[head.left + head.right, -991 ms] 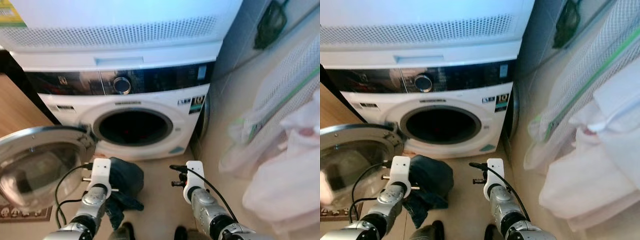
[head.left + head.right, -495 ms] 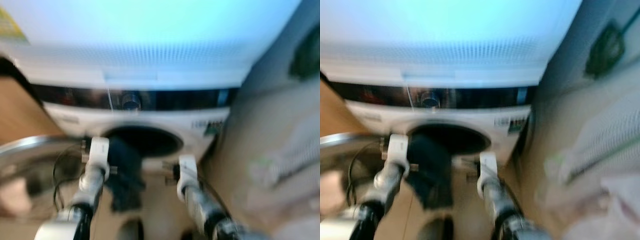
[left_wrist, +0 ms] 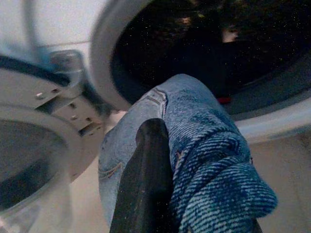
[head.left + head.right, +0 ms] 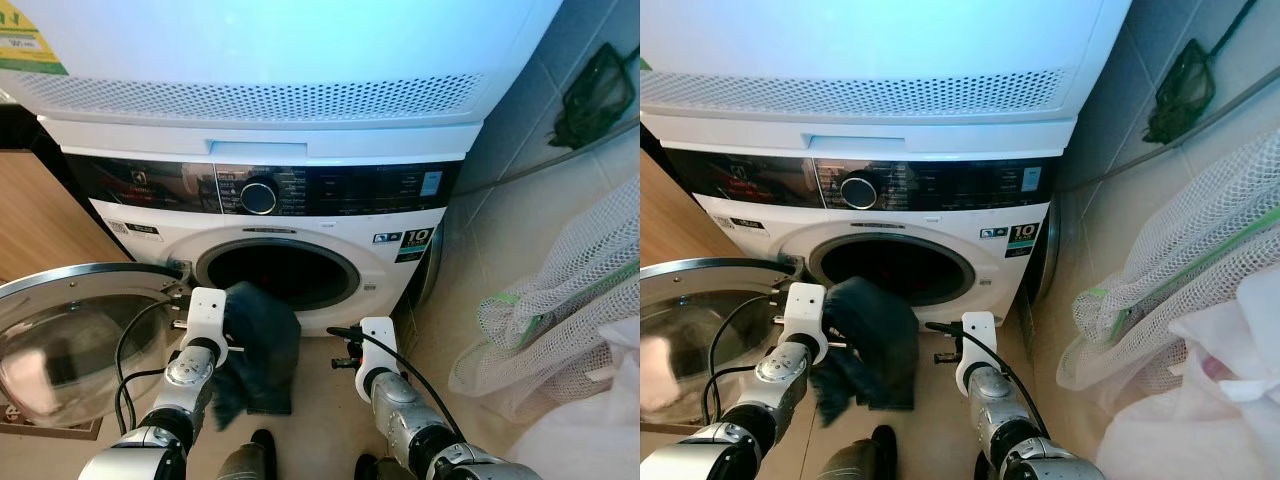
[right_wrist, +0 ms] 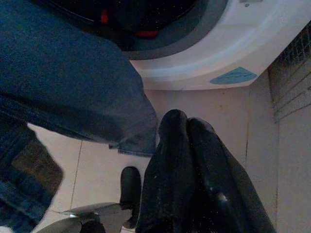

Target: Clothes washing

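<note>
A white front-loading washing machine (image 4: 400,215) stands before me, its dark drum opening (image 4: 278,275) uncovered and its round glass door (image 4: 70,340) swung out to the left. My left gripper (image 4: 228,335) is shut on a pair of blue jeans (image 4: 262,345), held just below and in front of the drum's lower left rim. In the left wrist view one black finger (image 3: 146,174) presses into the denim (image 3: 209,145); the other is hidden by cloth. My right gripper (image 5: 187,124) is shut and empty, hanging low to the right of the jeans, above the floor.
A dryer (image 4: 280,50) sits stacked on the washer. A wooden cabinet (image 4: 40,220) is on the left. A white mesh laundry bag (image 4: 560,300) and pale cloth (image 4: 600,430) crowd the right, by the tiled wall. A dark red item (image 5: 146,34) lies inside the drum.
The camera has shifted and blurred in between. My left gripper has lifted the jeans from near the floor up to the drum's lower rim. The right gripper stays shut.
</note>
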`<state>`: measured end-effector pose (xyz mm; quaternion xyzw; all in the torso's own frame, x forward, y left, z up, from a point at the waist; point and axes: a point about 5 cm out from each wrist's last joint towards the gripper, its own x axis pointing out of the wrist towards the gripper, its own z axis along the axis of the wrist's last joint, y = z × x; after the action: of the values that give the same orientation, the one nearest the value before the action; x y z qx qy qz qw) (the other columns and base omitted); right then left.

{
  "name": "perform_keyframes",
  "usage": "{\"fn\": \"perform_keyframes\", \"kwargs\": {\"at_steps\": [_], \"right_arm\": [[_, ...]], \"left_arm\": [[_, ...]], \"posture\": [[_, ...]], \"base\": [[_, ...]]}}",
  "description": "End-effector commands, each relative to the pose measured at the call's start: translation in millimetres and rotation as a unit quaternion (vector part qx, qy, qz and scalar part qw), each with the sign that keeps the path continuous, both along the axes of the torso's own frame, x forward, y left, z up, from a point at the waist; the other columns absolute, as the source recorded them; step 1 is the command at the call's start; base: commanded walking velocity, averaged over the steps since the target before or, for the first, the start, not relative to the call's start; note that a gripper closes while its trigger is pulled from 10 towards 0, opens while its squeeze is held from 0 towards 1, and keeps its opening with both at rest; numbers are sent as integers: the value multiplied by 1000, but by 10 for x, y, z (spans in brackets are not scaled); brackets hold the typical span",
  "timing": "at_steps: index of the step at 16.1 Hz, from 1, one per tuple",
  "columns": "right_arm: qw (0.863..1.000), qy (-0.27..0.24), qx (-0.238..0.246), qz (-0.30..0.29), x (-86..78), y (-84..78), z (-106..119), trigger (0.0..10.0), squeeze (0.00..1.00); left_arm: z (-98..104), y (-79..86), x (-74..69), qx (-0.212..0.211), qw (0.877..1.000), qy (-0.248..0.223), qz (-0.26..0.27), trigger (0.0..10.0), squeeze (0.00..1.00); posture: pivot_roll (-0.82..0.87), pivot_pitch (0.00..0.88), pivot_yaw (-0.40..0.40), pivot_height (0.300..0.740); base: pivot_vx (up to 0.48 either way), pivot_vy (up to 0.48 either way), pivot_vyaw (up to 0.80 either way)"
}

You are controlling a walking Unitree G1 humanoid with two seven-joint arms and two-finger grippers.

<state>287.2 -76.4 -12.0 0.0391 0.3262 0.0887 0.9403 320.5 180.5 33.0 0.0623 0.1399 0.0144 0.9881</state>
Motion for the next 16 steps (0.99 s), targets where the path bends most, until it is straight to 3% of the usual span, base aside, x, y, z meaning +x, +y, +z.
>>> {"fn": "perform_keyframes", "kwargs": {"at_steps": [1, 5, 8, 12, 16], "right_arm": [[1000, 7, 9, -6, -51, -17, -47, 10000, 0], [1000, 3, 2, -9, -44, -49, -46, 10000, 0], [1000, -9, -14, -18, -23, -88, -30, 10000, 0], [999, -22, -26, -20, 16, -151, -1, 10000, 0], [999, -27, -41, -14, 20, -209, -4, 10000, 0]], "left_arm": [[-65, 99, -73, -1, 999, 6, 37, 10000, 0], [-227, 119, -222, 27, 998, 34, 47, 10000, 0], [-413, 52, -377, 34, 996, 80, 35, 10000, 0], [-438, -90, -367, 32, 995, 95, 1, 10000, 0], [-381, -65, -307, 39, 996, 85, 7, 10000, 0]], "posture": [[94, 239, 8, 740], [89, 232, 9, 740], [88, 221, 7, 740], [54, 197, 12, 740], [54, 189, 13, 740]], "base": [[0, 0, 0], [0, 0, 0], [0, 0, 0], [0, 0, 0], [0, 0, 0]]}}
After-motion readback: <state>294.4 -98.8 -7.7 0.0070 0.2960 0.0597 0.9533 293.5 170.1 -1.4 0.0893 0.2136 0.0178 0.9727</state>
